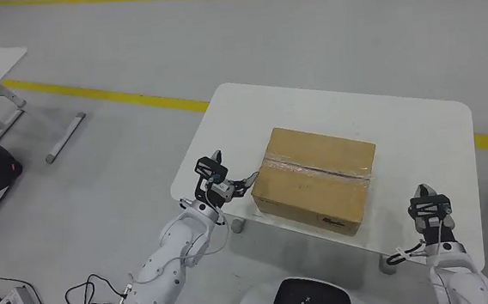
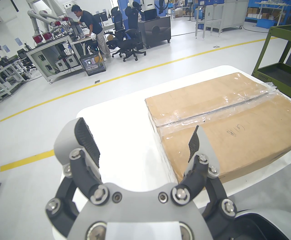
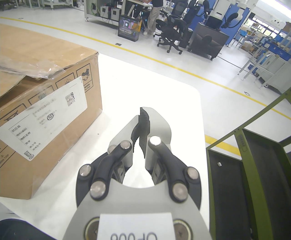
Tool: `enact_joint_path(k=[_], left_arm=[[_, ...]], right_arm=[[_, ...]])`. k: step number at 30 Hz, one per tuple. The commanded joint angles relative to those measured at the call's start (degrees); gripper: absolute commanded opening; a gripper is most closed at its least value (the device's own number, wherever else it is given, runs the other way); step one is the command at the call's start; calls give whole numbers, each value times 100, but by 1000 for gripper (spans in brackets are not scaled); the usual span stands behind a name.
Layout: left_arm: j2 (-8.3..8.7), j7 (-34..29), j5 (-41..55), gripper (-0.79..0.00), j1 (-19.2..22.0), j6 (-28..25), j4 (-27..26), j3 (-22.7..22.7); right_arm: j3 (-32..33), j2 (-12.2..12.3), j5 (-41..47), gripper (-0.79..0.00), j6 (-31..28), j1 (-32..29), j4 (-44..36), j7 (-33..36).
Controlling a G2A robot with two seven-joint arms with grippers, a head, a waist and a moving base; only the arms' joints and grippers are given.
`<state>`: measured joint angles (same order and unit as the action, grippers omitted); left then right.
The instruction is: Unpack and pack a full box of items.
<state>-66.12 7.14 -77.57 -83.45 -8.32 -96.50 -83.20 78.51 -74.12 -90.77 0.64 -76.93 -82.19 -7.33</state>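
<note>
Resting near the middle of the white table (image 1: 415, 130), a closed cardboard box (image 1: 315, 179) is seen from above with its top flaps folded shut. Its contents are hidden completely. A strip of clear tape (image 2: 216, 109) is laid along the centre seam, and in the right wrist view the tape end is shown crumpled and loose over the box (image 3: 34, 68) edge, where one flap corner is slightly lifted. Much of the box is cut off by the frame in that view, and the print on the white label (image 3: 45, 120) stuck to its side is left unread. A scribbled mark on the top of the box (image 2: 218, 118) cannot be made out.

The left end effector (image 1: 231, 174) is held at the near corner of the box on the robot's left, just above the table. Its fingers are spread wide in the left wrist view (image 2: 138, 134) and nothing is held between them. One fingertip (image 2: 196, 138) is seen against the box side, but whether contact is made cannot be told.

The right end effector (image 1: 429, 209) is positioned over the near edge of the table on the robot's right, well apart from the box. Its fingers are pressed together in the right wrist view (image 3: 141, 127), and nothing is gripped. A green cart (image 3: 250, 159) is partly seen beside the table.
</note>
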Motion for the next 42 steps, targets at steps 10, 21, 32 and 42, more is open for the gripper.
enact_joint_path(k=[10, 21, 32, 42], left_arm=[[0, 0, 0, 0, 0, 0, 0, 0], [0, 0, 0, 0, 0, 0, 0, 0], [0, 0, 0, 0, 0, 0, 0, 0], [-4, -19, 15, 0, 2, -163, -195, 60]], right_arm=[[-295, -76, 114, -785, 70, 285, 260, 129], [-1135, -308, 461, -785, -65, 932, 1321, -446], [-1468, -391, 427, -785, -640, 1321, 2069, -746], [-916, -291, 621, -785, -361, 1130, 1929, -975]])
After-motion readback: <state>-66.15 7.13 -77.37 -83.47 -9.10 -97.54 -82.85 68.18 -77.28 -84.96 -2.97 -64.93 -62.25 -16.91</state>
